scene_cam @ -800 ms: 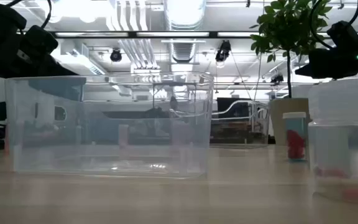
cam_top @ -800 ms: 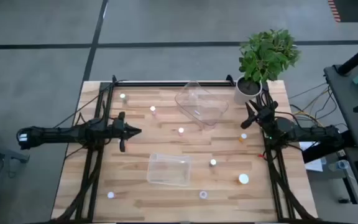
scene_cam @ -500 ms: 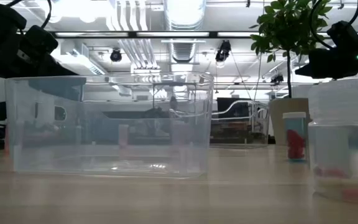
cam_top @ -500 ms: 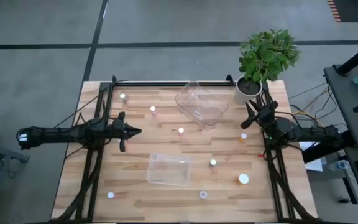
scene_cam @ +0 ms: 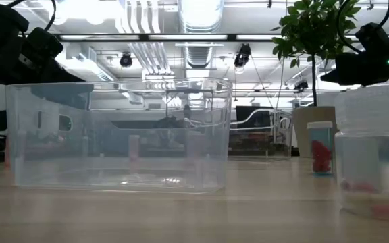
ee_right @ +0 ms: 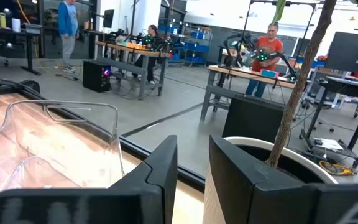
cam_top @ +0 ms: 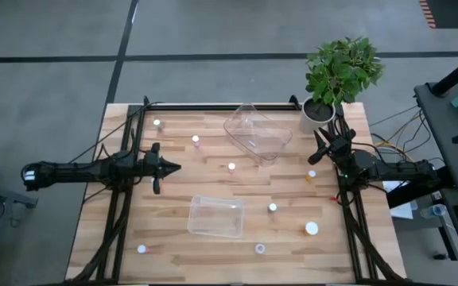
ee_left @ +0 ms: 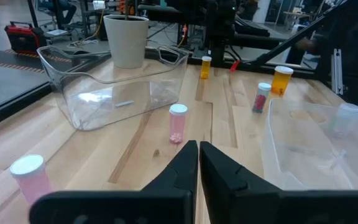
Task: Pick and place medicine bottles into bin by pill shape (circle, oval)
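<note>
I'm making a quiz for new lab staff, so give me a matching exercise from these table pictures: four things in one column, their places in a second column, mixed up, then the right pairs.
Things:
1. Plant
2. Near bin
3. Left claw
4. Far bin

Places:
A. Far right corner of the table
B. Over the table's left side, shut, holding nothing
C. Middle of the front half
D. Tilted, at the back, beside the plant

Pairs: 1-A, 2-C, 3-B, 4-D
</note>
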